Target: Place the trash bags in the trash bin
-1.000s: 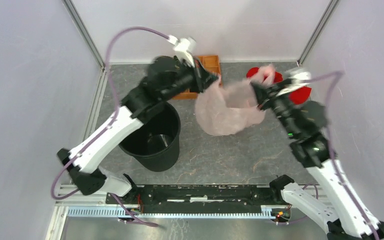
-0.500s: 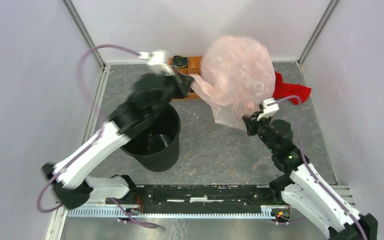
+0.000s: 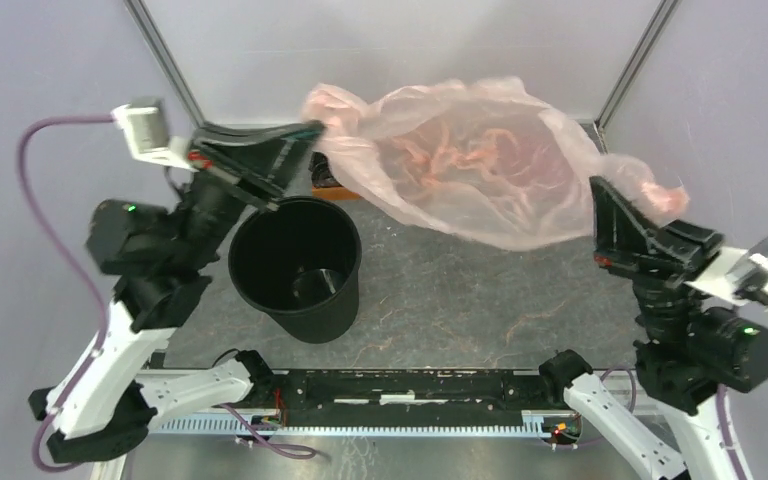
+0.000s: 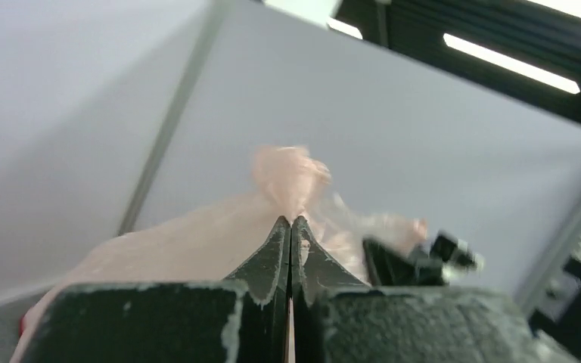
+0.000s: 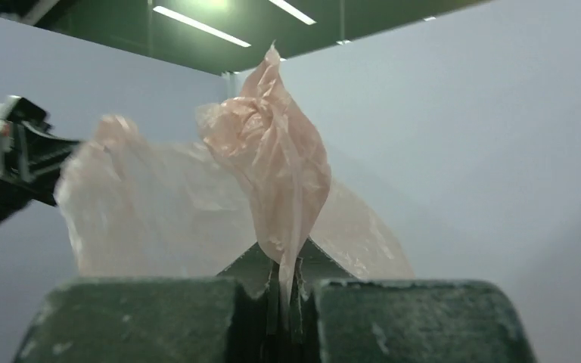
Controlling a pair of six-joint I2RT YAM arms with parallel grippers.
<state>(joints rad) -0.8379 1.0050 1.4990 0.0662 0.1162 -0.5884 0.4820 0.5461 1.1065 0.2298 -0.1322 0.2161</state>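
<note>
Only overhead shows the black trash bin (image 3: 295,265), standing on the desk's (image 3: 460,300) left side. Pink trash bag (image 3: 480,170) hangs stretched above the far edge, outside it. Wrist views: left fingers (image 4: 284,228) and right fingers (image 5: 268,262) each pinch a bag corner; bag edges blurred.

- No writing, label, brand, number or sign can be read in any of the views.
</note>
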